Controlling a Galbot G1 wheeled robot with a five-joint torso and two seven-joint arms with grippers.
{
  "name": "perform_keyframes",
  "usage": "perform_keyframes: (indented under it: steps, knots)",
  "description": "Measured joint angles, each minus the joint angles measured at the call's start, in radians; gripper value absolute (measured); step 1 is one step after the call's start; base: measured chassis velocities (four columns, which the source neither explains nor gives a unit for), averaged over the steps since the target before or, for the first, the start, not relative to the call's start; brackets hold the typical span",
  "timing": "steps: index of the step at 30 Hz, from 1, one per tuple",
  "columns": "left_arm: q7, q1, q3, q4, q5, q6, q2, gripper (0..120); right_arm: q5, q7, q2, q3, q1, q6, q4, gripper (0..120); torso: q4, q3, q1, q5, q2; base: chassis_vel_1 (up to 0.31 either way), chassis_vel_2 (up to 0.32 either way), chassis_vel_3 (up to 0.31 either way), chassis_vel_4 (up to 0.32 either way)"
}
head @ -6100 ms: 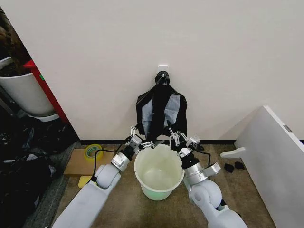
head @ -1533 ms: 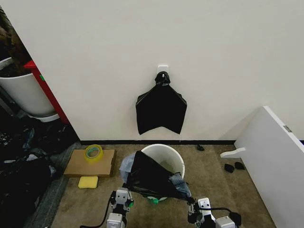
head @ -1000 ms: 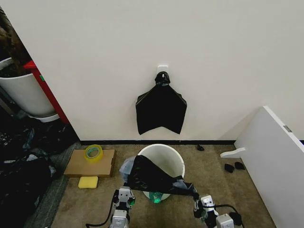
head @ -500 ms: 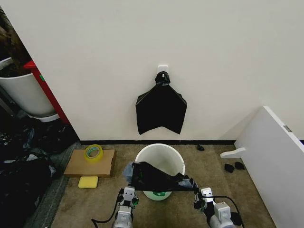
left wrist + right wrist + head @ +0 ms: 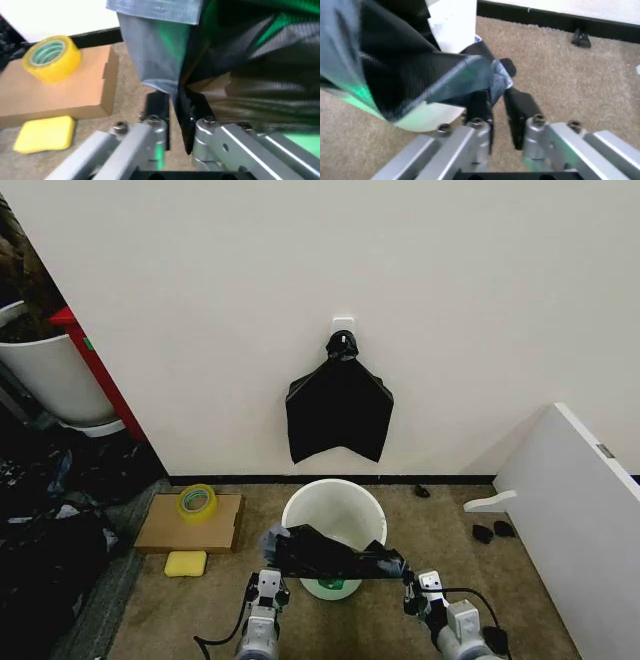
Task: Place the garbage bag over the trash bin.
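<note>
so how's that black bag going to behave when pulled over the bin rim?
Probably floppy: the garbage bag sags and creases between the left gripper and right gripper. Its glossy film looks slippery, so it may slide off the trash bin rim.

The left gripper (image 5: pixel 172 108) pinches a fold of the garbage bag (image 5: pixel 235 71) between its dark fingers (image 5: pixel 192 110) — the plastic fans out beyond the tips, grey and glossy. Off to one side of the fingers lies a cardboard box (image 5: pixel 55 95) bearing a yellow tape roll (image 5: pixel 51 58); a yellow sponge (image 5: pixel 45 134) sits on the carpet just beside it.
</note>
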Motion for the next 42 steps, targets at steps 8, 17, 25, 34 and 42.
perform_keyframes:
  steps: [8,17,25,34,42]
  knots:
    - [-0.048,0.104,-0.070,-0.125,-0.007,0.066,0.122,44,0.002,0.105,-0.040,0.033,-0.119,-0.083,0.130,46,0.0001,0.000,0.000,0.0004,0.000,0.000,0.000,0.000,0.000]
    - [-0.070,0.159,-0.113,-0.193,-0.007,0.017,0.234,77,-0.127,0.112,-0.066,0.041,-0.183,0.006,0.183,78,0.0001,0.000,0.000,0.0004,0.000,0.000,0.000,0.000,0.000]
    - [0.059,0.178,-0.121,-0.196,0.032,-0.101,0.251,100,-0.183,-0.020,-0.046,0.135,-0.174,0.193,0.157,100,0.0000,0.000,0.000,0.0005,0.000,0.000,0.000,0.000,0.000]
    - [0.199,0.198,-0.136,-0.251,0.100,-0.269,0.282,100,-0.051,-0.175,0.012,0.178,-0.025,0.272,0.132,100,0.0001,0.000,0.000,0.0008,0.000,0.000,0.000,0.000,0.000]
    - [0.282,0.123,-0.137,-0.297,0.081,-0.424,0.188,100,0.232,-0.315,-0.024,0.189,0.177,-0.015,0.057,100,0.0001,0.000,0.000,0.0004,0.000,0.000,0.000,0.000,0.000]
